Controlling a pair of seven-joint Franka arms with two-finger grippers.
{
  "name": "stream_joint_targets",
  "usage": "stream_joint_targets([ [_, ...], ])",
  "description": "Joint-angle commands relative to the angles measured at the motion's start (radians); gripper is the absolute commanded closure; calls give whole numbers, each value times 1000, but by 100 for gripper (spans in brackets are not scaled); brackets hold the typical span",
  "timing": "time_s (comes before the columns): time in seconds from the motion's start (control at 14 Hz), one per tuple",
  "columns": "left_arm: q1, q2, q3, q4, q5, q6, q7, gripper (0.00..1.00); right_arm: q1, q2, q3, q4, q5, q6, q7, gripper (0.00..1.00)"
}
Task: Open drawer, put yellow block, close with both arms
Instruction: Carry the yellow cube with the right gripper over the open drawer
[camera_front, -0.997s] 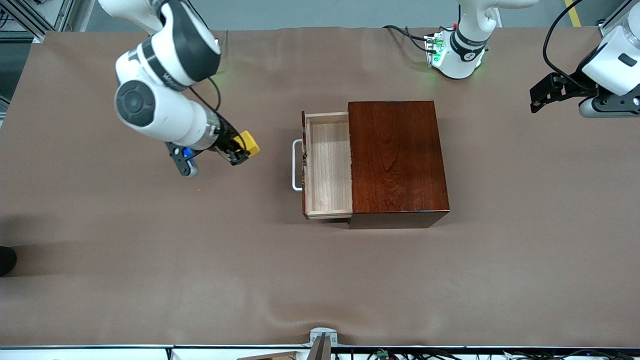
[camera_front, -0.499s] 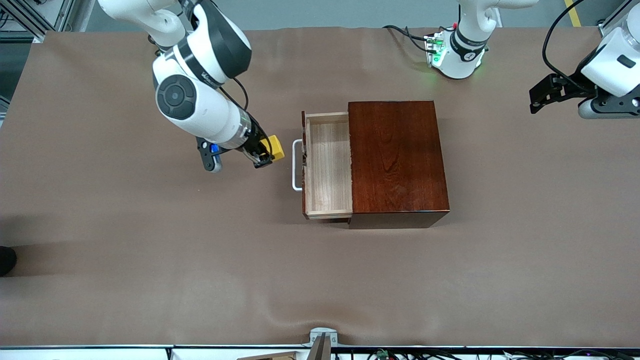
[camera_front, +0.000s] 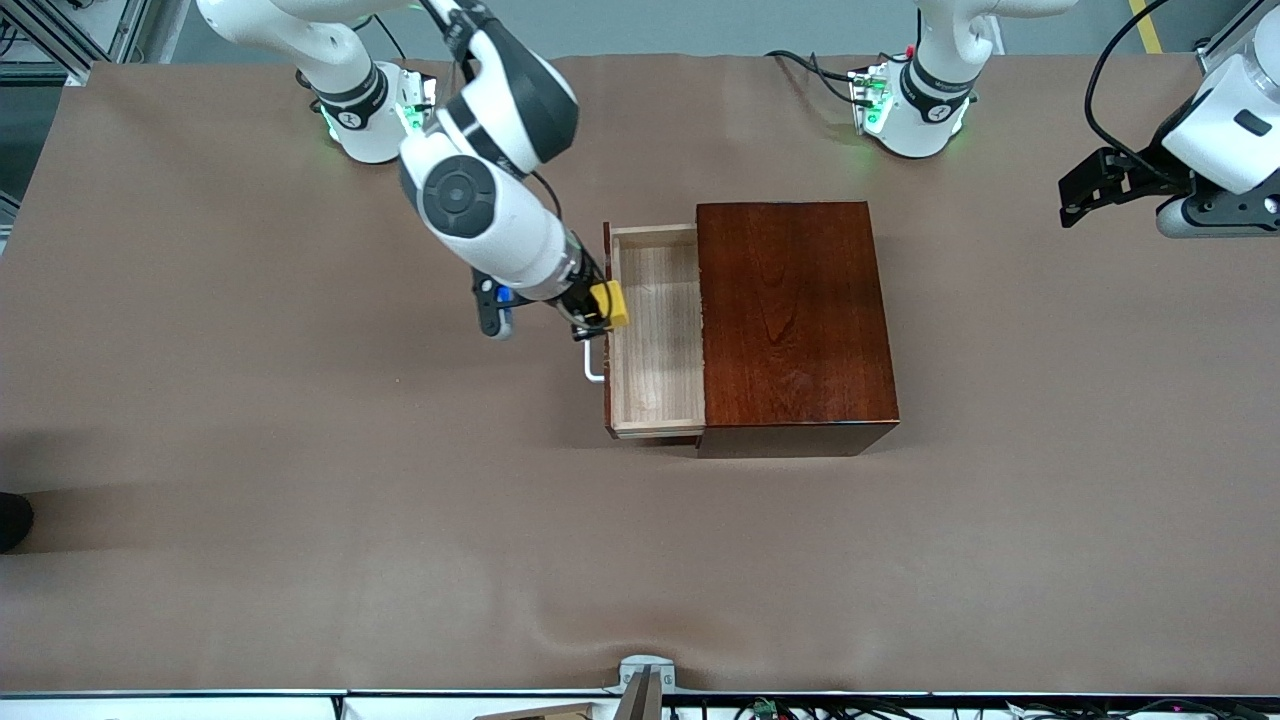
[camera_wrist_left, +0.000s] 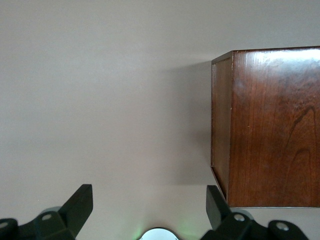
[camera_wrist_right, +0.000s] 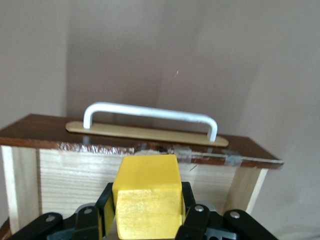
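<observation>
Right gripper: the black two-finger right gripper (camera_front: 594, 318) hung over the front edge of the open drawer, its fingers clamped on the small bright yellow block (camera_front: 609, 303) from two sides; the wrist view showed the cube (camera_wrist_right: 147, 195) seated between the black fingers (camera_wrist_right: 106, 210).
Yellow block: it was held in the air above the drawer's front wall and the edge of the tray floor, not resting on anything.
Drawer: the pale light-wood drawer (camera_front: 655, 330) with a dark reddish-brown front stood pulled out of its box toward the right arm's end of the table; its white U-shaped bar handle (camera_wrist_right: 150, 114) sat on the front, partly covered by the gripper in the front view.
Box: the glossy dark-red wooden box (camera_front: 795, 315) sat near the middle of the brown table (camera_front: 250, 500).
Left gripper: the black left gripper (camera_front: 1090, 185) waited at the left arm's end of the table, well apart from the box, its fingers (camera_wrist_left: 80, 202) spread wide and holding nothing.
</observation>
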Motion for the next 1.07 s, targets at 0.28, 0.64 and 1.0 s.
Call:
stream_joint_targets([
  [0.28, 3, -4, -3, -5, -17, 9, 3, 0, 65, 82, -14, 41, -6, 83, 67, 100],
  [0.64, 3, -4, -3, -5, -17, 9, 3, 0, 88, 113, -17, 35, -20, 117, 70, 100],
  [1.0, 3, -4, -3, -5, -17, 9, 3, 0, 111, 134, -20, 28, -49, 131, 70, 100],
])
